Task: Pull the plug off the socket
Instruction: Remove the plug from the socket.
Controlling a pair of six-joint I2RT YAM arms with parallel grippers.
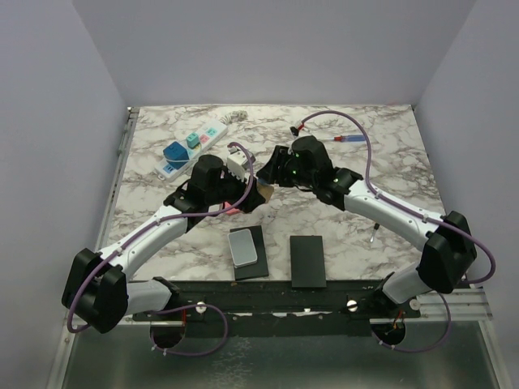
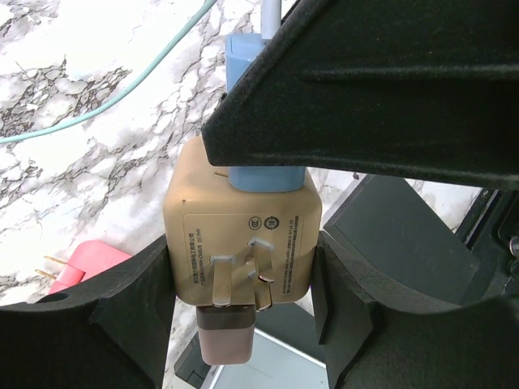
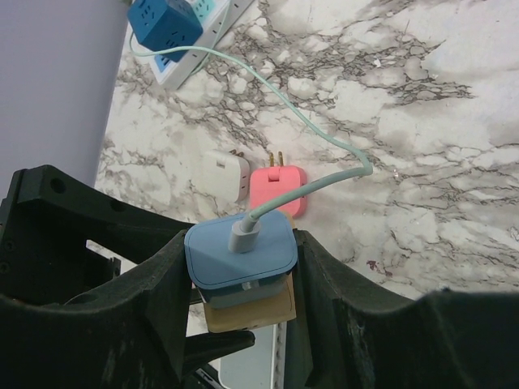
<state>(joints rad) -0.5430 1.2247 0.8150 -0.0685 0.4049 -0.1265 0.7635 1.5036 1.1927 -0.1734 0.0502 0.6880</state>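
At mid-table (image 1: pixel 276 217), arms (image 1: pixel 158 231) meet, fingers (image 2: pixel 122 324) gripping joined adapters (image 2: pixel 243 243).

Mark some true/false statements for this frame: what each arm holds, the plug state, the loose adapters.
1. The left fingers clamp the tan adapter cube. True.
2. The blue plug is free of that cube. False: it sits in the cube, gripped by the right fingers.
3. The pink adapter is plugged into the power strip. False: it lies loose on the table beside a white adapter.
4. A blue cube sits on the power strip. True.
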